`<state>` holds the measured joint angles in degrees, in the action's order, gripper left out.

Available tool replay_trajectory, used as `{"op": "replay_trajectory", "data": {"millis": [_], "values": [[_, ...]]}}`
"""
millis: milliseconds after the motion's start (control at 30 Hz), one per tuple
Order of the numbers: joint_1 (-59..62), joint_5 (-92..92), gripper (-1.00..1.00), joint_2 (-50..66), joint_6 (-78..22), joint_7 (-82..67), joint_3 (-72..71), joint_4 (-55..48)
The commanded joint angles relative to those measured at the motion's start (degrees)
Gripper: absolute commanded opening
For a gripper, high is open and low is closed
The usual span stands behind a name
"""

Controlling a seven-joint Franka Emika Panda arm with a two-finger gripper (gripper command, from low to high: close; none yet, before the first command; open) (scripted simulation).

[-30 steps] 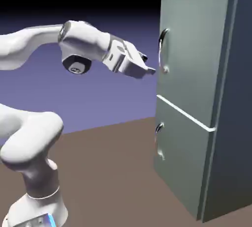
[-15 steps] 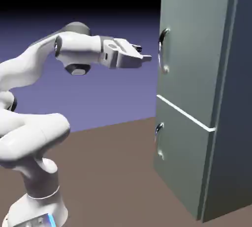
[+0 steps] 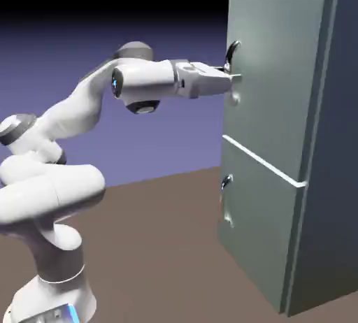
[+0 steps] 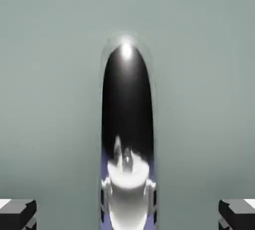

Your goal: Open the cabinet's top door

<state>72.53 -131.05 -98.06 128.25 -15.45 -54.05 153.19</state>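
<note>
The grey-green cabinet point(image 3: 318, 175) stands at the exterior view's right, its two front panels split by a pale seam. The top door point(image 3: 276, 77) is flush and bears a long curved dark metal handle point(image 3: 231, 70). My gripper point(image 3: 233, 79) reaches level to that handle, fingertips at its middle. In the hand view the shiny dark handle point(image 4: 127, 124) runs down the centre between the two grey fingertips point(image 4: 17, 213) at the bottom corners, set wide apart. The gripper is open around the handle, and no contact shows.
The lower door point(image 3: 255, 224) with its small handle point(image 3: 225, 199) sits below the seam. The brown floor stretches before the cabinet. My arm's base point(image 3: 49, 293) stands at the lower left.
The hand has levelled out and moved to the right, from a gap short of the cabinet to the top door's handle. The door stays flush.
</note>
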Motion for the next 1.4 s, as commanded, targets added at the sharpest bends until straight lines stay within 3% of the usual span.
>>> {"op": "replay_trajectory", "data": {"millis": [0, 267, 567, 967, 1367], "values": [[-1.1, 0.1, -1.00, 0.2, -2.5, -1.8, 1.6, 1.8], [-5.1, 7.0, -1.00, 4.5, -22.2, -13.6, 17.0, 12.0], [-2.2, 22.4, -1.00, 15.9, -43.0, -25.3, 35.6, 14.1], [0.1, 44.5, -1.00, 40.8, -64.5, -41.3, 52.0, 4.6], [-3.2, 61.3, -1.00, 65.7, -80.0, -54.1, 60.0, -12.9]]}}
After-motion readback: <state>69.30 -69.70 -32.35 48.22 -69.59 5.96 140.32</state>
